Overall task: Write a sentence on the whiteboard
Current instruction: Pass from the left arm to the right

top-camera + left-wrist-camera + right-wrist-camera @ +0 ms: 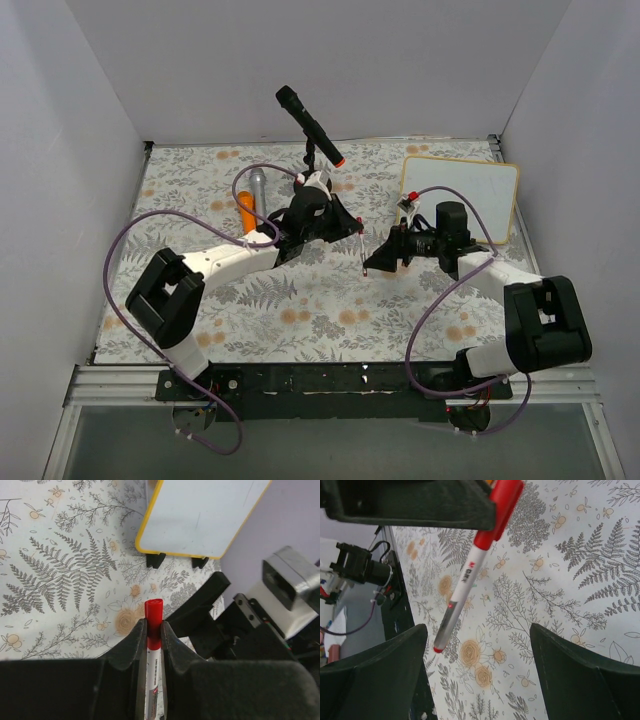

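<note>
One whiteboard (485,190) is standing on small black feet at the far right of the floral surface (300,300). It is sitting just beyond the right end effector (378,262) and farther off to the right of the left end effector (350,228). The left one is clamping a marker (154,611) (red cap poking past its fingertips). The right one is gaping wide, with the marker's lower end hanging between its spread fingers.

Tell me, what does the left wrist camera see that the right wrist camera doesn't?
Only the left wrist view: the whiteboard, yellow-rimmed, on black feet, no red words visible. Only the right wrist view: the far end of the red marker, in front of the open right pincer. Both: that marker clamped in the left pincer, over the floral cloth.
</note>
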`<state>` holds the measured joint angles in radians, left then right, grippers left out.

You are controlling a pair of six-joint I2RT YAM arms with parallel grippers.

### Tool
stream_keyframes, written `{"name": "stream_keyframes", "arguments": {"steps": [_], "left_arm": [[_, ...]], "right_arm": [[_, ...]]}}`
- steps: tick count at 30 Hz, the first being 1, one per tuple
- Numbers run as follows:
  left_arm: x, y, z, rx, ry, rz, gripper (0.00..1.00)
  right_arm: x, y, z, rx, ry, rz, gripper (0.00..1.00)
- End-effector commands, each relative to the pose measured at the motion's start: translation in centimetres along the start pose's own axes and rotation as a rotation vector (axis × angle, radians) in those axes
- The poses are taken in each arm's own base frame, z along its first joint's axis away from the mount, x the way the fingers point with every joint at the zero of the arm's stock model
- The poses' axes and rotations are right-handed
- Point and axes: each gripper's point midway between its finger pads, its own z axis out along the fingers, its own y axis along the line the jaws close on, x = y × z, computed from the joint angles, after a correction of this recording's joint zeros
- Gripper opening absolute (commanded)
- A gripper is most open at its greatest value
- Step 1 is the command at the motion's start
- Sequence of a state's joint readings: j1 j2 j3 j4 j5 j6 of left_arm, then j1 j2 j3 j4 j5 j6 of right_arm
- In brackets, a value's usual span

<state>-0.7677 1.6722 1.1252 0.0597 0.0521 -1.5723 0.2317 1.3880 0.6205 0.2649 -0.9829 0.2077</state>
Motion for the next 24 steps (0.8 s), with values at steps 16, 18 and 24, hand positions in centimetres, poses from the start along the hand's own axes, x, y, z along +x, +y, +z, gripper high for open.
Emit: {"name": "stream_keyframes", "arguments": {"steps": [16, 18, 24], "left_arm": [[-3.3, -2.4, -3.1, 0.099, -0.175, -0.075, 0.0], [-3.3, -3.0, -3.6, 0.131, -0.179, -0.066, 0.07], [-3.5, -4.0, -9.3, 0.26, -0.183, 0.039, 0.91]], "right_arm": [[-4.0, 2.0, 2.8, -0.118, -0.021, 0.146, 0.02], [-4.2, 2.3, 2.7, -0.141, -0.009, 0.117, 0.01], [-2.4, 3.1, 1.1, -0.163, 0.136, -0.12, 0.01]]}}
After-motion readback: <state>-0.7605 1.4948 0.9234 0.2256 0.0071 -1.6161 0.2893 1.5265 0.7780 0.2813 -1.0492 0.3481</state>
